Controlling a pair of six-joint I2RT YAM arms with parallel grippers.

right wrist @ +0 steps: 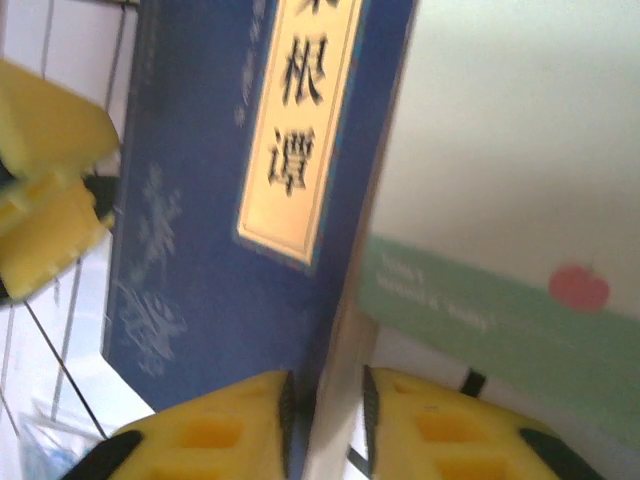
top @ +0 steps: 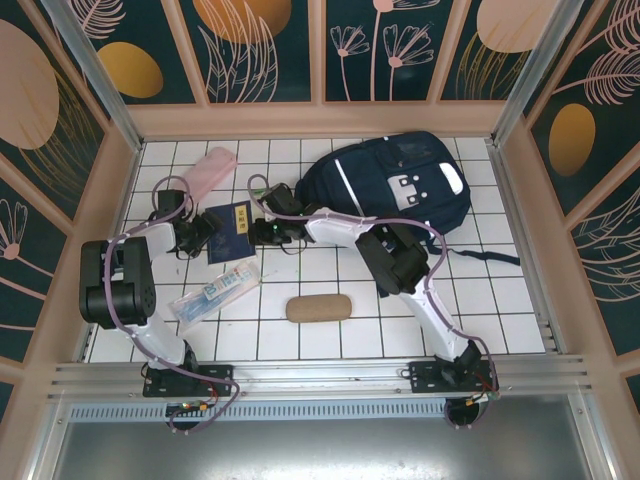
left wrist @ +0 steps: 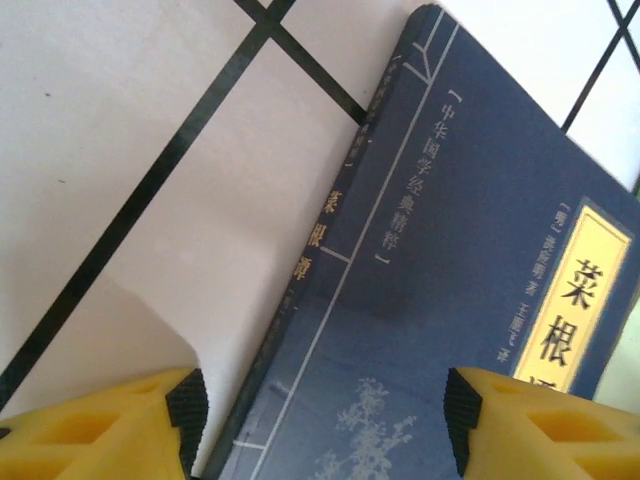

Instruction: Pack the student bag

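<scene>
The student bag, a large navy backpack with white stripes and grey patches, lies at the back right of the tiled floor. A small navy-blue booklet with a yellow title label lies left of it, between my two grippers. My right gripper is closing on the booklet's page edge. A white and green cover shows right beside it. My left gripper hovers open over the booklet's spine side, one pad on each side of the spine. In the top view the left gripper and right gripper flank the booklet.
A pink pencil case lies at the back left. A clear plastic pack of stationery sits in front of the booklet. A tan oblong pouch lies near the middle front. Wooden walls enclose the floor.
</scene>
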